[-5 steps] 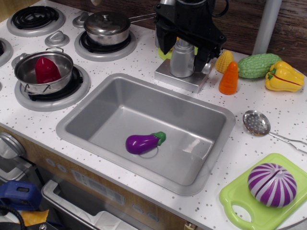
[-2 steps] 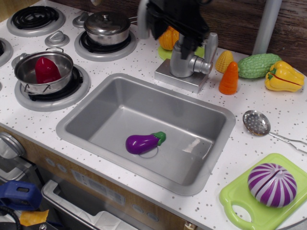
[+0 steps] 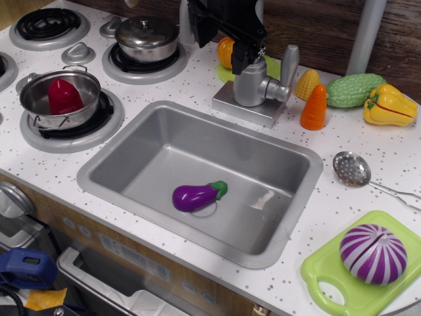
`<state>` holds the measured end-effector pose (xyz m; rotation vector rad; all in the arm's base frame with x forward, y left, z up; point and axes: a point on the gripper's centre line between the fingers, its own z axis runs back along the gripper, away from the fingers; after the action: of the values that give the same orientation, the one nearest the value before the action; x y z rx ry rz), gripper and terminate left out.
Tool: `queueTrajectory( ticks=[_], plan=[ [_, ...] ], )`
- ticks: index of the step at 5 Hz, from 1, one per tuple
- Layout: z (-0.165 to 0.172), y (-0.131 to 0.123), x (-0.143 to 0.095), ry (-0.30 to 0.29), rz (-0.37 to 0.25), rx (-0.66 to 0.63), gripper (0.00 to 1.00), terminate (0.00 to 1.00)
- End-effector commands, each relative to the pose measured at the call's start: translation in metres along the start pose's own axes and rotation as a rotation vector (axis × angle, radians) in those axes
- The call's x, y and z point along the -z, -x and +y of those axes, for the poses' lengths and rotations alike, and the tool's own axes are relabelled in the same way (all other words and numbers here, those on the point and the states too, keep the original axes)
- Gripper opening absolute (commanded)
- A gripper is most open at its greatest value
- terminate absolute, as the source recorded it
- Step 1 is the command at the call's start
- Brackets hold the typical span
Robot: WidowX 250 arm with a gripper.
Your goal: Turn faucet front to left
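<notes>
Toy kitchen counter (image 3: 164, 82) with a grey sink basin (image 3: 131, 155) at centre, shown after a change at the tap. The faucet (image 3: 253, 82) stands on its square base plate at the basin's rear rim, between the lidded pot (image 3: 146, 36) on the back burner and the orange carrot (image 3: 314, 106). One second earlier the black gripper (image 3: 230, 26) enclosed the faucet body; it has since shifted toward the upper left, and it now hangs just above and behind the cylindrical body, apparently clear of it. The flat lever handle (image 3: 288, 66), previously hidden by the gripper, is exposed on the body's right side and stands nearly upright. Whether the fingers are spread or pressed together cannot be told from this view. The withdrawal suggests that the turning stroke is finished or nearly so. A purple eggplant (image 3: 197, 195) lies undisturbed in the basin.
</notes>
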<state>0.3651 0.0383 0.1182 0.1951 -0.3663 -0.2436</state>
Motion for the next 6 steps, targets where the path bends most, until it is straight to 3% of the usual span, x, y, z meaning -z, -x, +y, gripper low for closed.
queueTrajectory(
  ticks=[1, 6],
  plan=[
    [0.02, -0.016, -0.008, -0.013, -0.069, 0.03, 1.0, 0.0],
    [0.058, -0.025, 0.007, 0.042, -0.129, 0.1, 1.0, 0.0]
  ],
)
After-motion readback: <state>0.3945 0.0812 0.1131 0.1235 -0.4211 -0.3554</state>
